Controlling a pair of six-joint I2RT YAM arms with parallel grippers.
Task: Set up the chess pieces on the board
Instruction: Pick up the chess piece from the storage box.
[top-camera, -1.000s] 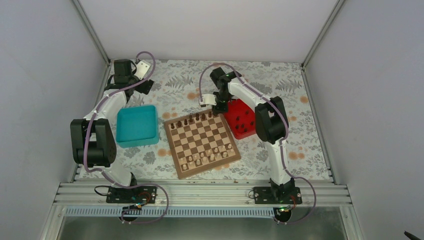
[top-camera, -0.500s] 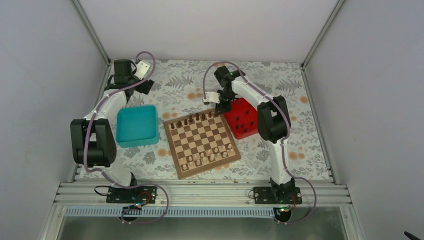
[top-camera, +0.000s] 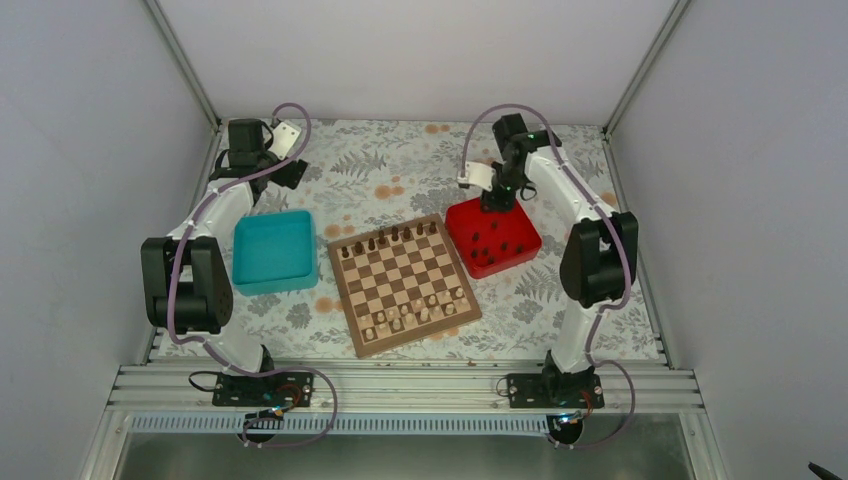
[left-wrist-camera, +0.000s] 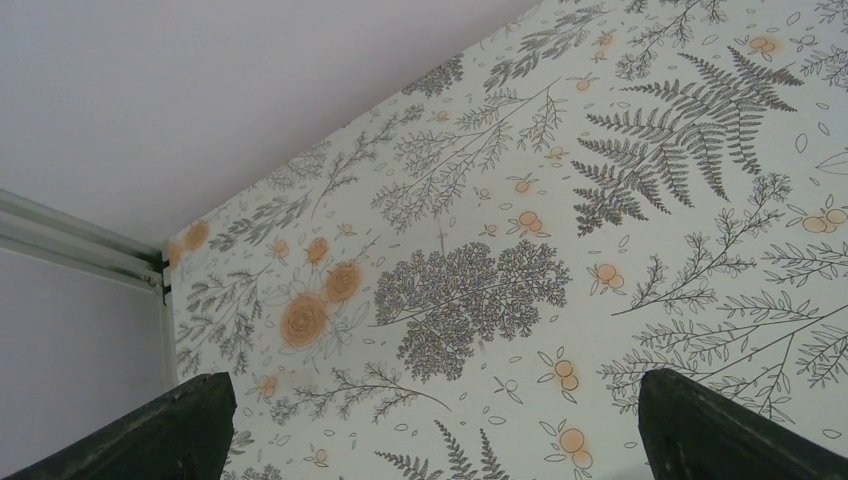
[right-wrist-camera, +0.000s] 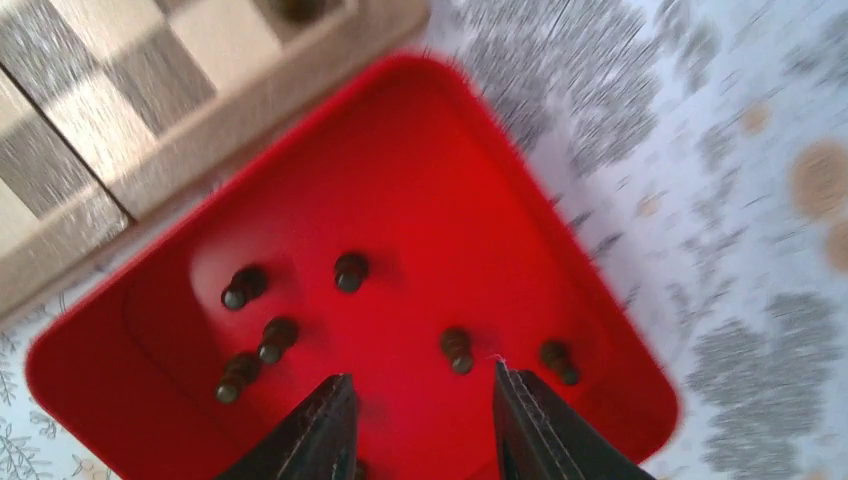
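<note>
The board (top-camera: 405, 275) lies mid-table, with several dark chess pieces (top-camera: 390, 238) standing along its far row. More dark chess pieces (right-wrist-camera: 456, 350) lie scattered in the red tray (top-camera: 511, 262) to the board's right. My right gripper (right-wrist-camera: 420, 378) hangs open over that tray (right-wrist-camera: 420, 170), nothing between its fingers; one piece lies just ahead of its right fingertip. From above, the right gripper (top-camera: 495, 195) sits over the tray's far edge. My left gripper (left-wrist-camera: 432, 380) is open above bare floral cloth at the far left (top-camera: 285, 165).
Pale cream chessmen (top-camera: 415, 315) fill the board's near rows. A teal tray (top-camera: 272, 250) sits left of the board. The board's corner (right-wrist-camera: 200, 110) borders the red tray in the right wrist view. White walls enclose the table.
My right gripper opened and swung right from the board's far right corner to over the red tray. The left arm has not moved.
</note>
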